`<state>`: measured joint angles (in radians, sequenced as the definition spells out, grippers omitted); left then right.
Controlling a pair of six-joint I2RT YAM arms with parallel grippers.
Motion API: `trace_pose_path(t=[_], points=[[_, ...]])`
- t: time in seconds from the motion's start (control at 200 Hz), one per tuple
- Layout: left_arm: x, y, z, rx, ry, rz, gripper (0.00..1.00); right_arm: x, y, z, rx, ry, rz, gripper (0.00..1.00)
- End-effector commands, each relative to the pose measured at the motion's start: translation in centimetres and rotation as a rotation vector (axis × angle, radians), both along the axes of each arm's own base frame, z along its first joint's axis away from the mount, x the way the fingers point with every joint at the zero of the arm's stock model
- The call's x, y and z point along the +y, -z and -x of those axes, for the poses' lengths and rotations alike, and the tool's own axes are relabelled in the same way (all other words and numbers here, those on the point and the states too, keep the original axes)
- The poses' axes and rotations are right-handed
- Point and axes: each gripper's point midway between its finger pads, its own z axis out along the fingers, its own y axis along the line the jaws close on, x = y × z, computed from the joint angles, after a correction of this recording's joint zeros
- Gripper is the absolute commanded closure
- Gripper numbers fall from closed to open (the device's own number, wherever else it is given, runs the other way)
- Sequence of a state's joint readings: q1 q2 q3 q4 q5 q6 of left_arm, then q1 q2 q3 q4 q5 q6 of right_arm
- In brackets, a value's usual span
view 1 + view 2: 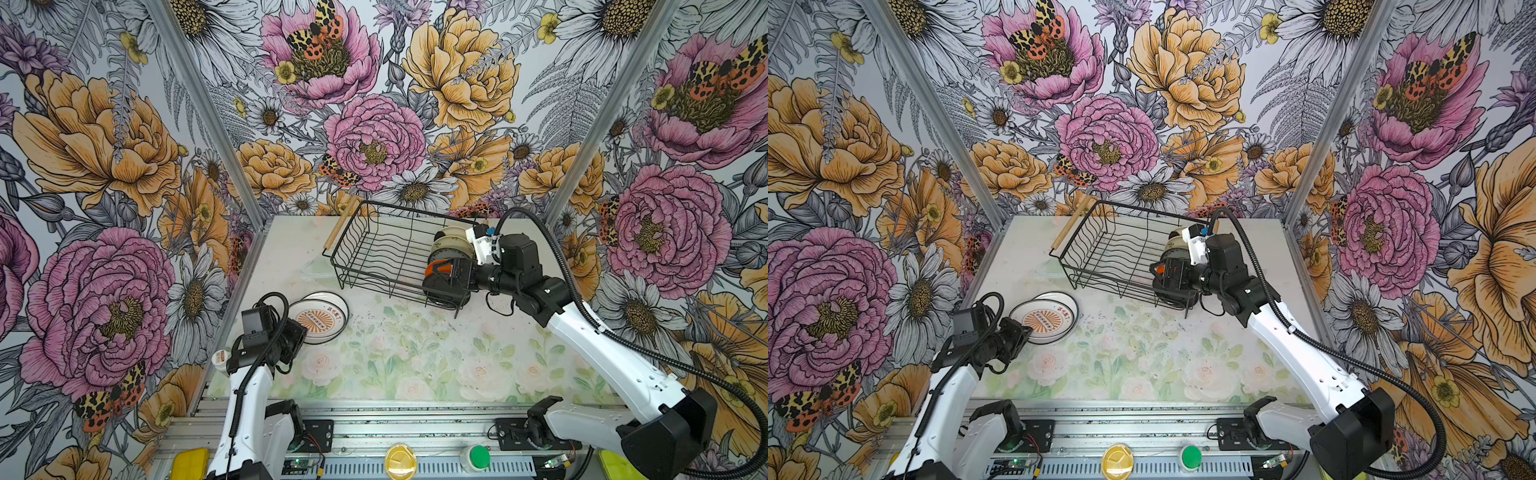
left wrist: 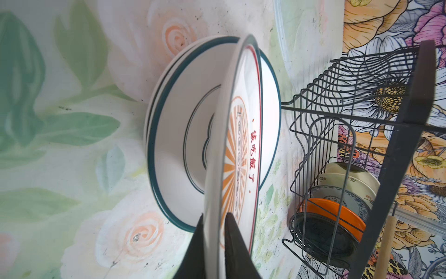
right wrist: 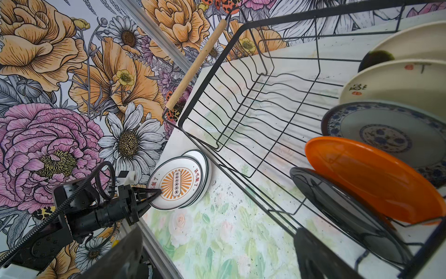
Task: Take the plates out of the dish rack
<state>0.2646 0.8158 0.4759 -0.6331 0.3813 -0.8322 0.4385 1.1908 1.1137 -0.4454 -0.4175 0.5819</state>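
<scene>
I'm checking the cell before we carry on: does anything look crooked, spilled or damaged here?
The sunburst plate sits tilted and off-centre on the stack of plates, its rim between the left pincer's fingers. The dish rack stands at an angle to the table's edges. Nothing looks spilled or broken.

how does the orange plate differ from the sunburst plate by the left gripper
Colour: the orange plate is plain orange; the sunburst plate is white with an orange sunburst and red characters.
Pose: the orange plate stands on edge in the dish rack; the sunburst plate rests on a teal-rimmed plate, its rim inside the left gripper.
Both are round.
</scene>
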Motion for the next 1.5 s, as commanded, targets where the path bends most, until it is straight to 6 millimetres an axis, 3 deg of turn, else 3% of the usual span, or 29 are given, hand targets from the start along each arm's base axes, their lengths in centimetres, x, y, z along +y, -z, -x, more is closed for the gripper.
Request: trace_pose_path(t=[0.0, 0.621, 1.316, 1.491], points=[[0.5, 0.1, -0.7, -0.034, 0.001, -0.020, 0.79, -0.2, -0.2, 0.4, -0.013, -0.009, -0.007, 0.01], [0.6, 2.3, -0.6, 0.067, 0.035, -0.039, 0.57, 0.0, 1.1, 0.9, 0.011, -0.033, 0.003, 0.01], [1.2, 2.8, -1.9, 0.119, 0.074, -0.091, 0.48, 0.3, 0.9, 1.5, 0.001, -0.077, -0.006, 0.01], [1.4, 2.7, -1.8, 0.138, 0.071, -0.109, 0.34, 0.3, 1.0, 1.5, -0.006, -0.083, 0.005, 0.01]])
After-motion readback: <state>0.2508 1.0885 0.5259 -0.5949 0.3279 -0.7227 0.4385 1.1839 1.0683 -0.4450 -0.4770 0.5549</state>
